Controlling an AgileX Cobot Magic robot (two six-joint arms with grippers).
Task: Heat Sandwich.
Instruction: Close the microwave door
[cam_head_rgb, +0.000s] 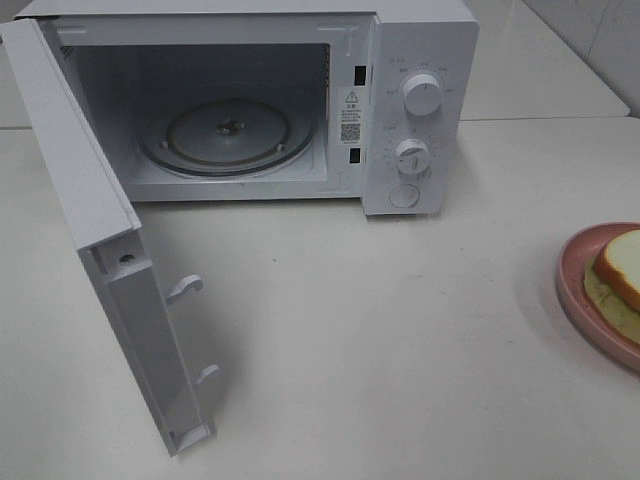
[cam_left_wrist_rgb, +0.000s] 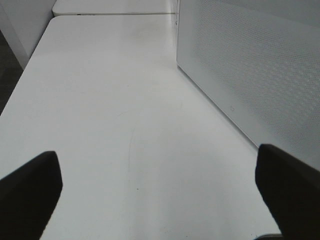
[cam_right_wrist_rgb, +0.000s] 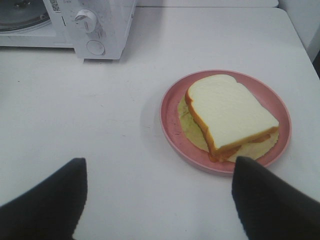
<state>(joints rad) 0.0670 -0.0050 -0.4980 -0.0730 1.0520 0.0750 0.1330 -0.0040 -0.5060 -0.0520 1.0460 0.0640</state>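
Sandwich (cam_right_wrist_rgb: 232, 112) on pink plate (cam_right_wrist_rgb: 172, 130), untouched

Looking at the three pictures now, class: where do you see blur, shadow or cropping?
High view: the sandwich is cut off at the frame edge; the microwave door casts a soft shadow. Left wrist view: fingers are dark and blurred. Right wrist view: sandwich sharp, evenly lit.

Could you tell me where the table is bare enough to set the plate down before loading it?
Bare: table between open door, microwave front and plate with sandwich. Also left of the door. Tight: beside the door's latches.
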